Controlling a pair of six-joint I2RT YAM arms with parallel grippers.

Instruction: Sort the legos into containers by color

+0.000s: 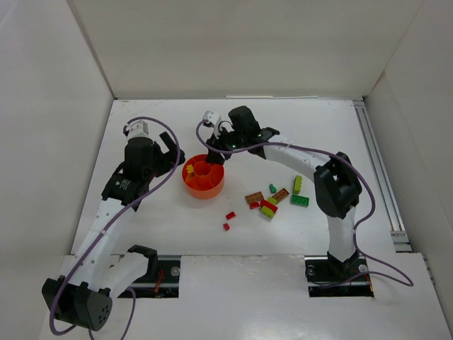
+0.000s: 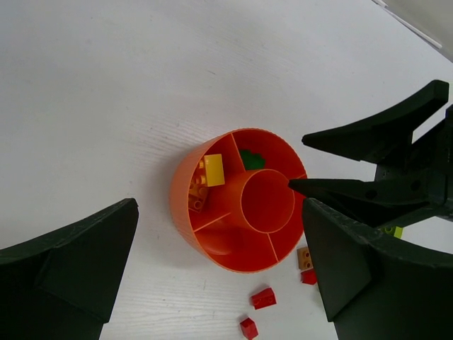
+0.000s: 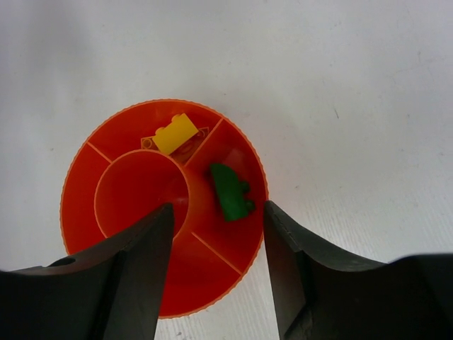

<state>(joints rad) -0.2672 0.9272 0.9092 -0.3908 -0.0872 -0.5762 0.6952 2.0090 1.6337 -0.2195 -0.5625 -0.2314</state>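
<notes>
Hovering: right tool (image 3: 218, 209) spread | green studded plastic brick (image 3: 230, 191) below it, inside round red-orange plastic bowl (image 3: 120, 134) | left tool (image 2: 219, 212) spread

Left arm (image 1: 104, 228) and right arm (image 1: 341, 237): white link shells with bulky black joint housings. A purple cable (image 1: 283, 146) loops along each. Left tool (image 2: 219, 262) and right tool (image 3: 218, 211): matte black, tapered fingers (image 3: 134, 276) with finely grained surfaces.
</notes>
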